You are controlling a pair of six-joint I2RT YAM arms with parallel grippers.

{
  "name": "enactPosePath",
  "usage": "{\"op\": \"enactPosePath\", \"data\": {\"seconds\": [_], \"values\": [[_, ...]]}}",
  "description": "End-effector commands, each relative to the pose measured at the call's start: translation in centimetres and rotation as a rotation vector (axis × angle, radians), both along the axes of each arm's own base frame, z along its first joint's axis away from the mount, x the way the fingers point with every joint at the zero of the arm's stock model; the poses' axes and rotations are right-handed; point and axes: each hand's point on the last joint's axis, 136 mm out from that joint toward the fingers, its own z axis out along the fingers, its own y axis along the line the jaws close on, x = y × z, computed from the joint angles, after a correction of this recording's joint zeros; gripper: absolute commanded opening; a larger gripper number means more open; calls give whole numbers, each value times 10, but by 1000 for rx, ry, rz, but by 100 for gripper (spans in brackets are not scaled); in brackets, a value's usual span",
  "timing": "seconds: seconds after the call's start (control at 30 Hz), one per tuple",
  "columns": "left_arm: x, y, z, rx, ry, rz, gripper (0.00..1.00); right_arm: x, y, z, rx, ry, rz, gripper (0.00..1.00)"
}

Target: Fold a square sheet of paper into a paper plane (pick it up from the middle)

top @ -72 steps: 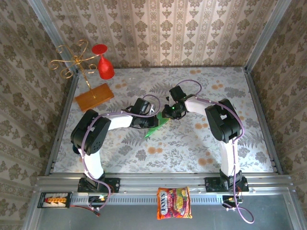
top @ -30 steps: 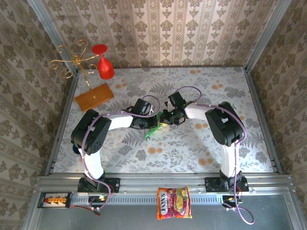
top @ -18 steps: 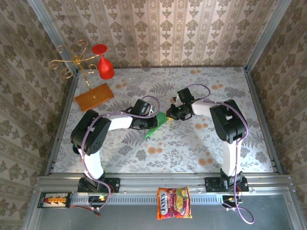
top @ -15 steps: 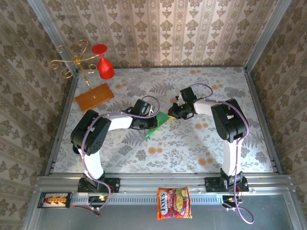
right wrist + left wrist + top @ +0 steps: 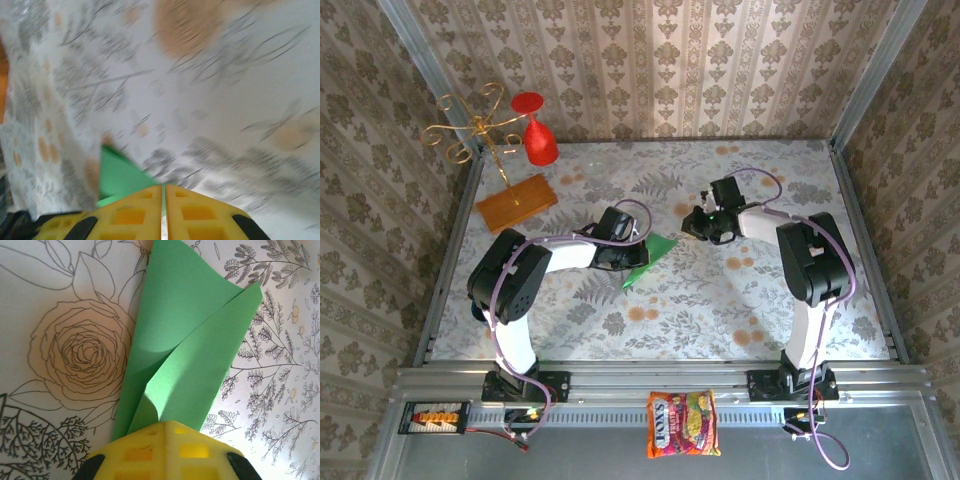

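- Square sheet of paper (image 5: 650,262): thin, matte, bright green, unprinted. It is folded over itself into a long wedge and lies near the middle of the table (image 5: 740,300), narrow tip toward the near-left.
- Left wrist view: two flaps overlap. One bows up in a soft curl, the other lies flatter with a straight edge.
- Left gripper (image 5: 167,426): yellow plastic fingers with square lattice holes, clamped on the sheet's left side. The green paper comes out from between them.
- Right gripper (image 5: 692,226): just right of the sheet's wide end, apart from it. In its blurred wrist view the yellow fingers (image 5: 132,215) are pressed to a hairline slit with nothing gripped, and a green corner lies beyond them.
- Table covering: smooth, pale, printed with grey ferns and orange roses.
- Far-left corner: flat orange-brown rectangular board (image 5: 516,203), a curled gold wire stand (image 5: 470,125) and a red goblet-shaped glass (image 5: 538,140).
- Glossy red-yellow snack packet (image 5: 682,423) on the grey metal rail between the arm bases.
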Motion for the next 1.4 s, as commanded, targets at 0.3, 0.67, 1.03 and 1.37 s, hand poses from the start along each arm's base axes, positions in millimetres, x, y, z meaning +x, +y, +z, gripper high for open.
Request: {"op": "enactPosePath", "data": {"seconds": [0.3,0.67,1.03,1.37], "values": [[-21,20,-25,86,140,124,0,-41,72,-24,59,78,84,9],[-11,1,29,-37,43,42,4,-52,59,-63,-84,175,155,8],[-21,-9,39,-84,5,-98,14,-46,60,-58,-102,177,257,8],[-20,-7,19,-52,50,-104,3,-48,61,-62,-93,192,266,7]]}}
